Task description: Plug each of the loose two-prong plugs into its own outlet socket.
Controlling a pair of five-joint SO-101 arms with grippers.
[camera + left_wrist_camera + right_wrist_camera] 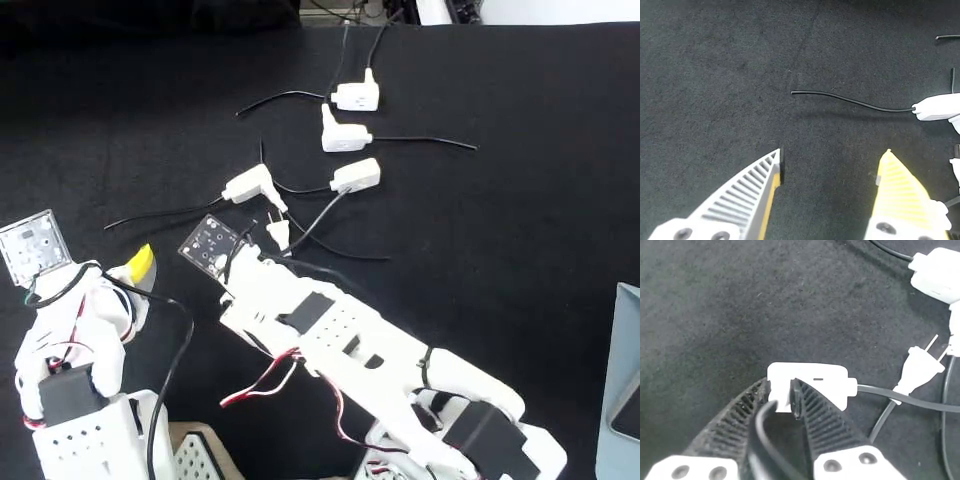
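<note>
- The right gripper [781, 390] is closed down to a narrow gap, and its black ribbed fingers [815, 412] clamp one end of a white socket block [815, 384].
- The held socket block lies flat on the black table cover [520, 200]. Its black cord [910, 401] leaves from the end opposite the grip.
- A loose two-prong plug [920, 367] lies on the cover just beside the held block, apart from it. Both prongs are bare and point away from the gripper.
- In the high view this plug [279, 232] sits just ahead of the right arm's wrist.
- Four further white connector blocks lie beyond it, each with a black cord: [250, 185], [357, 176], [345, 135], [355, 97].
- The left gripper [834, 152] is spread wide, with nothing between its grey and yellow fingers [900, 190]. It hangs over bare cover at the table's left, near a thin cord end [840, 99].
</note>
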